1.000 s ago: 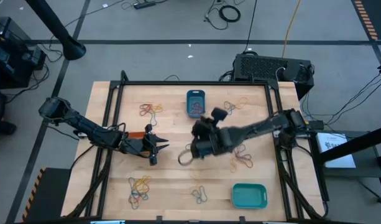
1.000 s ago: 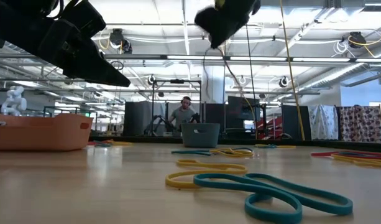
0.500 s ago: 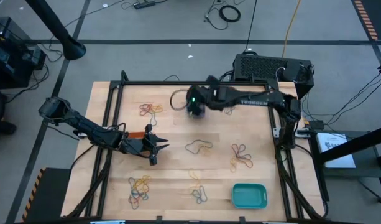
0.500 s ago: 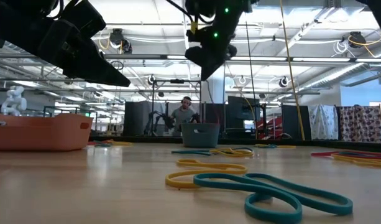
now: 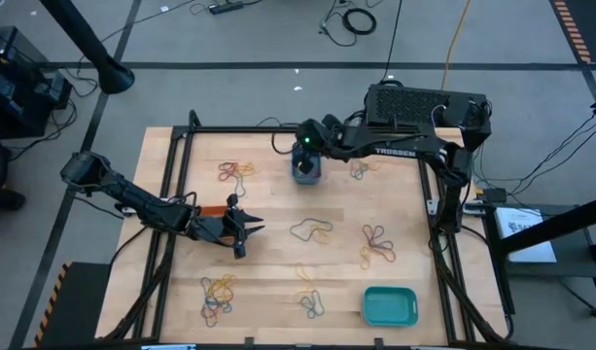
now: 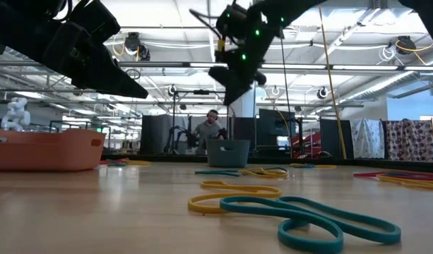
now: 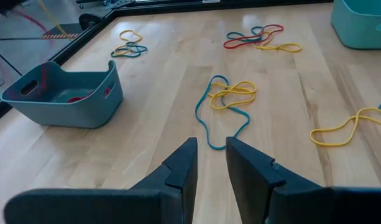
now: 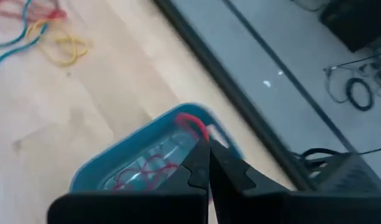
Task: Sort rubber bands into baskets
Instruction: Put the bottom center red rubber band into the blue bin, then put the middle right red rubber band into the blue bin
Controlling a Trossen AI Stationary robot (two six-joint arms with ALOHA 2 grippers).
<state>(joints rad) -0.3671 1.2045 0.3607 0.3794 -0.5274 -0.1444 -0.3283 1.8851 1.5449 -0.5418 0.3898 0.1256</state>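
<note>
We start at the near edge of the tabletop (image 5: pixel 278 292), where the turquoise basket (image 5: pixel 390 306) sits by the right-hand corner, and as far as we can see nothing lies in it. Along that same edge two small heaps of rubber bands wait: one toward the left corner (image 5: pixel 217 297), one nearer the middle (image 5: pixel 312 303).

Moving inward, we find the left gripper (image 5: pixel 247 231) hovering low over the left half, fingers a little apart and holding nothing. The orange basket (image 5: pixel 212 212) is mostly hidden under that arm. In front of it lies a blue and yellow tangle (image 7: pixel 226 106) at the table's middle, and a red and yellow bunch (image 5: pixel 377 245) sits toward the right edge.

Further back, more bands lie near the far left (image 5: pixel 235 172) and far right (image 5: pixel 368 165). At the far edge, the right gripper (image 8: pixel 206 163) is pinched together on a red band (image 8: pixel 193 126), right over the dark blue basket (image 5: pixel 306 170), which already holds some red loops (image 8: pixel 146 169).

So we judge the sorting barely begun: one basket started, about six clusters left. There is plenty of bare wood between heaps, though the black frame rail (image 5: pixel 298 128) hems in the far edge just behind that basket.
</note>
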